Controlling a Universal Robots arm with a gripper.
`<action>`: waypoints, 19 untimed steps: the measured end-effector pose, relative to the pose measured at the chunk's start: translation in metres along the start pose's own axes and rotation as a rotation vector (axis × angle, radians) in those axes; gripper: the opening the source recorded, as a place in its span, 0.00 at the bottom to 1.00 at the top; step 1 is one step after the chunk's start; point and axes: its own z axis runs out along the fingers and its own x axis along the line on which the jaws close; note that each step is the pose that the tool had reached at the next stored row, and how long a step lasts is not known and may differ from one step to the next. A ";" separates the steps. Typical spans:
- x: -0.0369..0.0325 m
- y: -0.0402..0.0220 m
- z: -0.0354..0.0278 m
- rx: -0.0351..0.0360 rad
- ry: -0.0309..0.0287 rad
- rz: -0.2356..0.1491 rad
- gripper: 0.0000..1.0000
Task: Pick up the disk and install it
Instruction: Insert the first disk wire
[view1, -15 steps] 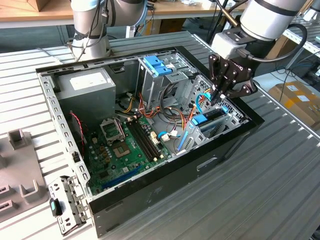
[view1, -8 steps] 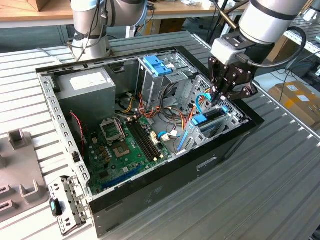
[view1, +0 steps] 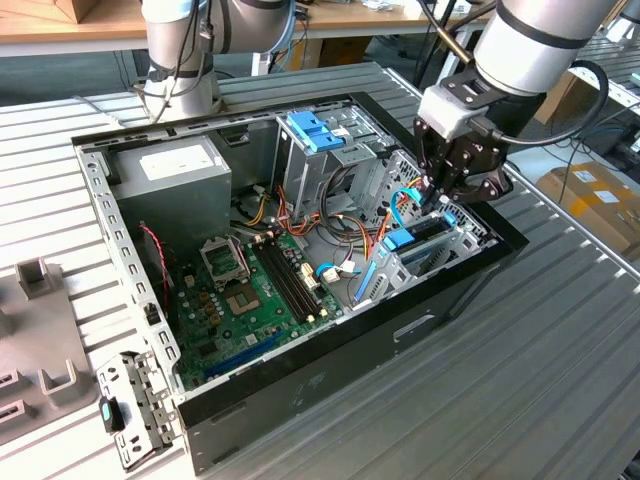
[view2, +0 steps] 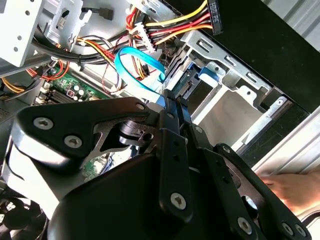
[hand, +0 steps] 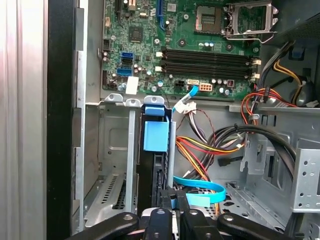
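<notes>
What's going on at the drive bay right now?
The arm's gripper is down inside the open computer case, at the drive cage on the exterior view's right. Its jaws look closed beside the end of the disk, which stands on edge, already down in the cage's slot. A blue flat cable curls beside it. A person's hand is just outside the case.
</notes>
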 end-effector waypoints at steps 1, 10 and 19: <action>0.0001 0.0005 0.0000 0.0033 -0.0082 -0.003 0.16; 0.0072 0.0084 -0.0002 0.0089 -0.0201 -0.012 0.16; 0.0174 0.0131 0.0001 0.0130 -0.0544 -0.011 0.16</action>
